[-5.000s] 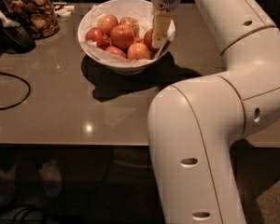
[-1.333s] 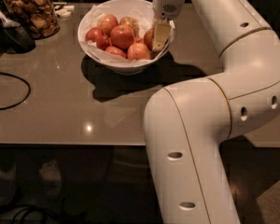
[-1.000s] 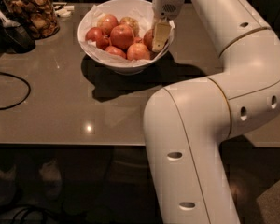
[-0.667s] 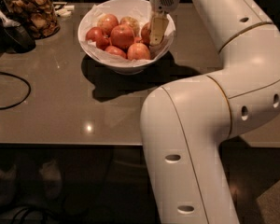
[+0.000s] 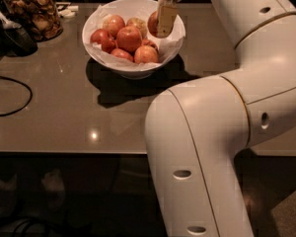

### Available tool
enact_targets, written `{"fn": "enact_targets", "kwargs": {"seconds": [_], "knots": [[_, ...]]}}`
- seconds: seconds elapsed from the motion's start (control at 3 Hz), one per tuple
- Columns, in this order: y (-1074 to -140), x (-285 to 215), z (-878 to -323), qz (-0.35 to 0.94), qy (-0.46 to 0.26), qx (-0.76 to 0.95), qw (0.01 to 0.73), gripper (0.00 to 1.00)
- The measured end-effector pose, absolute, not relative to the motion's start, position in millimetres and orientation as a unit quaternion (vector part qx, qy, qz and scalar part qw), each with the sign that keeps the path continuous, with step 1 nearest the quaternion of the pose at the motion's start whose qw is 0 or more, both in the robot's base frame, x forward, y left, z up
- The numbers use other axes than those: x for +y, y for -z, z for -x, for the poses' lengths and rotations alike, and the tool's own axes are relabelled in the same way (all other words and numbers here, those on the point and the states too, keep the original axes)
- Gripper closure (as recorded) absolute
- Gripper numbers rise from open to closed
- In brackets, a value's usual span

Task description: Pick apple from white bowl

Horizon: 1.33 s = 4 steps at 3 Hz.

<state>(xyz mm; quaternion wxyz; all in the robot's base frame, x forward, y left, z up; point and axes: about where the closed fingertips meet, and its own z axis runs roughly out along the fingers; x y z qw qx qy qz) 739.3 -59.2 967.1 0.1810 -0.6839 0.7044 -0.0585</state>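
Observation:
The white bowl (image 5: pixel 134 71), lined with crinkled white paper, stands at the back of the grey table and holds several red apples (image 5: pixel 129 37). My gripper (image 5: pixel 161 30) reaches down from above over the bowl's right side. It is shut on the apple (image 5: pixel 152 22), a red one held against a cream finger (image 5: pixel 166 19) at about rim height, above the other apples. The finger hides the apple's right side. A paler yellowish apple (image 5: pixel 137 22) lies just to its left in the bowl.
A glass jar of brown snacks (image 5: pixel 35 11) stands at the back left beside a dark pan-like object (image 5: pixel 12 36). A black cable (image 5: pixel 12 110) loops on the table's left. My own white arm (image 5: pixel 212 132) fills the right foreground.
The gripper has risen a little from deep in the bowl's right side, and the apple has come up with it. The other apples have stayed in place.

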Motion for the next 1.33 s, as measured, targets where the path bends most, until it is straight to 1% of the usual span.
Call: {"fn": "enact_targets", "kwargs": {"seconds": [1.33], "knots": [[-1038.6,-22.9,-695.8,0.727,0.037,0.64,0.243,1.0]]}}
